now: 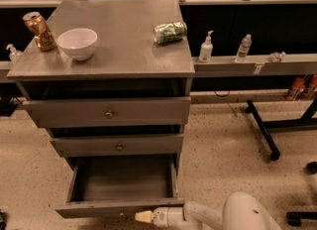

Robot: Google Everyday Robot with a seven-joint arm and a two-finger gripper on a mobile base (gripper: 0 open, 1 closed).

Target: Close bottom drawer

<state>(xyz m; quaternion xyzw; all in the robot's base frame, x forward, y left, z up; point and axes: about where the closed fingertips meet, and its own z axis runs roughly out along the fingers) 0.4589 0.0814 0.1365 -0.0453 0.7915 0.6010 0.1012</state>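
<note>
The grey cabinet (pixel 104 60) has three drawers. The bottom drawer (pixel 119 207) is pulled far out and its inside is empty; its slim front panel runs along the lower edge of the view, and its knob shows as a small pale spot. The middle drawer front (pixel 119 145) and the top drawer front (pixel 109 113) stand slightly out. My gripper (pixel 144 217) comes in from the lower right on a white arm (pixel 233 216). Its pale tip sits just below the bottom drawer's front panel, right of the panel's centre.
On the cabinet top are a white bowl (pixel 77 42), an upright tan can (pixel 40 30) and a green can on its side (pixel 170 31). Bottles (pixel 206 48) stand on a shelf at the right. A black stand's legs (pixel 262 130) lie on the speckled floor.
</note>
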